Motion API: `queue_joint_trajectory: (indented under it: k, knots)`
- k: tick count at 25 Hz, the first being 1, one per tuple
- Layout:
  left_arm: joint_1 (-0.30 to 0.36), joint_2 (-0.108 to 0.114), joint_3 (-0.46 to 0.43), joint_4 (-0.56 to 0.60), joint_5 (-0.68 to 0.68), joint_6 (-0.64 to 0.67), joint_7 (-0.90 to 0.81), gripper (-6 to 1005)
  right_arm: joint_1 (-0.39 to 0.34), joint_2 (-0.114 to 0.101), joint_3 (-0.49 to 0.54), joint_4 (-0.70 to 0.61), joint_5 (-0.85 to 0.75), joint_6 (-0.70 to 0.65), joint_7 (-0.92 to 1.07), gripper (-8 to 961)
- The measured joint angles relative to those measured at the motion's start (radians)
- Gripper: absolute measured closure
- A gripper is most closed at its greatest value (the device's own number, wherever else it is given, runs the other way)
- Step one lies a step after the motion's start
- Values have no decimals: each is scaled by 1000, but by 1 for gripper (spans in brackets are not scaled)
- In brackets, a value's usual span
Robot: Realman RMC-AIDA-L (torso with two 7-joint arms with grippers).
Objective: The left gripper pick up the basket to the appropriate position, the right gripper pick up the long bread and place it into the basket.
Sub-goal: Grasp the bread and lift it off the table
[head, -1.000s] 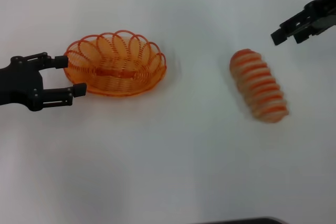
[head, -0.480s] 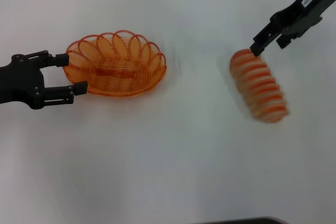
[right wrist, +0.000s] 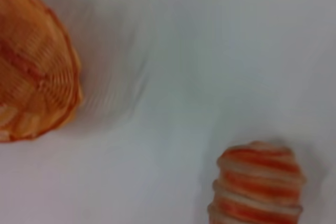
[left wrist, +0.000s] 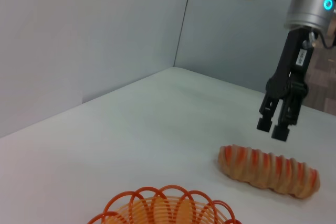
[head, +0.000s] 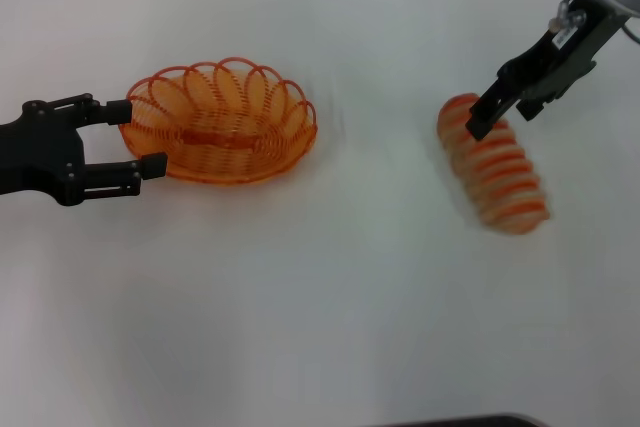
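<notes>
The orange wire basket (head: 220, 125) rests on the white table at the left, also seen in the left wrist view (left wrist: 167, 207) and the right wrist view (right wrist: 32, 72). My left gripper (head: 140, 138) is open, its two fingers straddling the basket's left rim. The long bread (head: 497, 175), tan with orange-red stripes, lies at the right (left wrist: 269, 168) (right wrist: 258, 186). My right gripper (head: 499, 117) hangs open just above the bread's far end, apart from it (left wrist: 272, 128). Nothing is held.
The white tabletop (head: 340, 287) stretches bare between basket and bread and toward the front. Grey walls (left wrist: 94, 35) meet in a corner behind the table. A dark edge shows at the front of the head view (head: 460, 421).
My right gripper has come down and to the left, from the far right corner to just over the bread's far end. The left gripper, basket and bread stay put.
</notes>
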Motion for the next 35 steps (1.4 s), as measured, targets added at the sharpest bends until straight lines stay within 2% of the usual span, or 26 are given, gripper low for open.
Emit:
queue_joint_trajectory:
  k: [6,9,11,35]
  knots:
    - [1,0,0,-1,0,1,0,157,-5,39,-55,0,-53,34,5,118]
    - [5,0,0,-1,1,0,0,157,2,48,-55,0,-89,38,7,51]
    - [6,0,0,-1,1,-2,0,157,4,48,-55,0,-93,42,12,7]
    - [6,2,0,-2,0,1,0,158,26,58,-82,110,-97,110,4,92]
